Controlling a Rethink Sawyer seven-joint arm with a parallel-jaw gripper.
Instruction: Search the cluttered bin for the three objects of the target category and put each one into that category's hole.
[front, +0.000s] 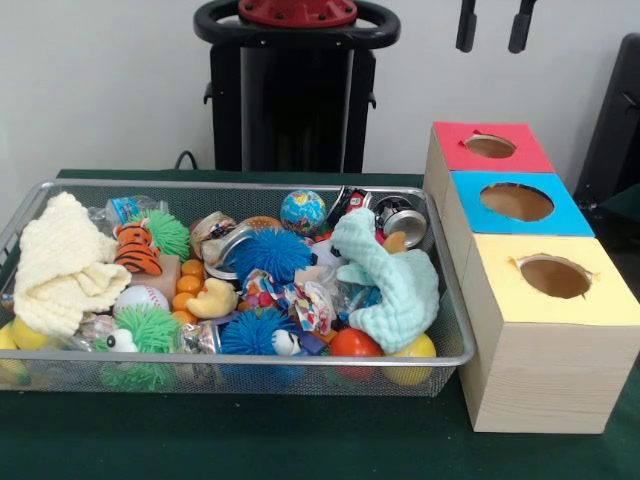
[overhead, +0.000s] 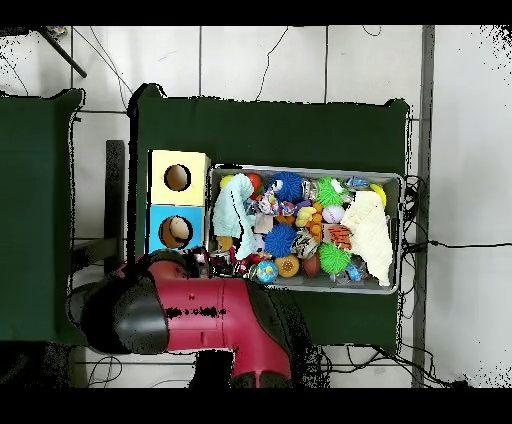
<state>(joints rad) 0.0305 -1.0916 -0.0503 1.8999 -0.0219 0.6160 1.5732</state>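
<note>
The bin (front: 200, 185) is a wide silver mesh tray full of toys; it also shows in the overhead view (overhead: 300, 168). The pale-yellow knitted cloth (front: 60, 265) (overhead: 368, 235) lies at its left end in the front view. The mint-green knitted cloth (front: 385, 280) (overhead: 228, 215) lies at the end nearest the boxes. The small white printed cloth (front: 295, 298) (overhead: 265, 207) sits near the front middle. The blue-topped box's hole (front: 516, 202) (overhead: 176, 232) has a pale object in it. My gripper (front: 494, 28) shows only its tips at the top edge, high above the boxes, open and empty.
A red-topped box (front: 490, 146) and a yellow-topped box (front: 555, 277) flank the blue one. Spiky blue balls (front: 270, 250), green spiky balls (front: 150, 330), a globe ball (front: 303, 210), a toy tiger (front: 135, 250) and a rubber duck (front: 212, 298) crowd the bin. My red arm (overhead: 200, 310) covers the red box from overhead.
</note>
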